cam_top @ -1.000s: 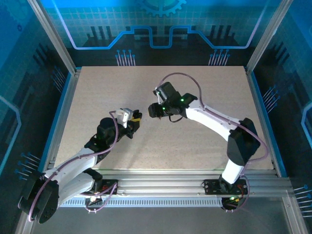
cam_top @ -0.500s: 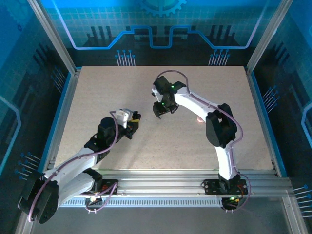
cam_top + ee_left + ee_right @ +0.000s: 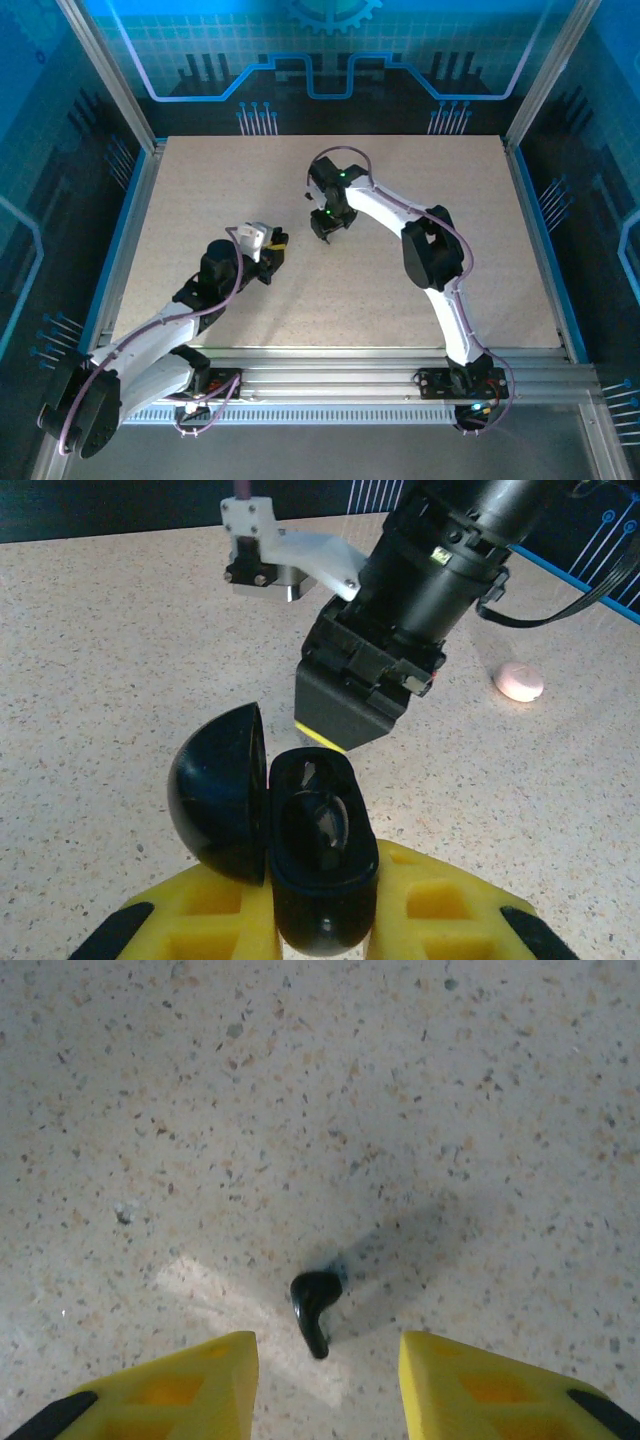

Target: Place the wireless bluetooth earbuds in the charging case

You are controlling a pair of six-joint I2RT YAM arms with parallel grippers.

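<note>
Step in hand: the pickup. The right gripper [image 3: 325, 1360] hangs nose-down over a black earbud [image 3: 314, 1300] on the speckled table [image 3: 200, 200]; insertion is not yet begun.
Right gripper: partly open with one yellow tip on either side of the earbud, touching nothing and gripping nothing.
Earbud: lies on its side on the table between the two tips, apart from both, with its stem pointing back toward the wrist camera.
Left gripper [image 3: 320, 925]: pressed together on the black charging case [image 3: 322, 850], held just off to the left of the right gripper.
Case: its lid [image 3: 220, 795] is swung open to one side and the cavity is exposed toward the right arm. The glossy interior makes it hard to tell whether a bud already sits inside.
Elsewhere: a pale pink rounded object [image 3: 519, 682] rests on the table beyond the right gripper, too small to tell whether it is a case or a bud.
Next move, by this reading: a slight descent and a centred squeeze on the bud's body rather than its thin stem. Then a lift and a short carry to the open case, where the stem must line up with its socket.
</note>
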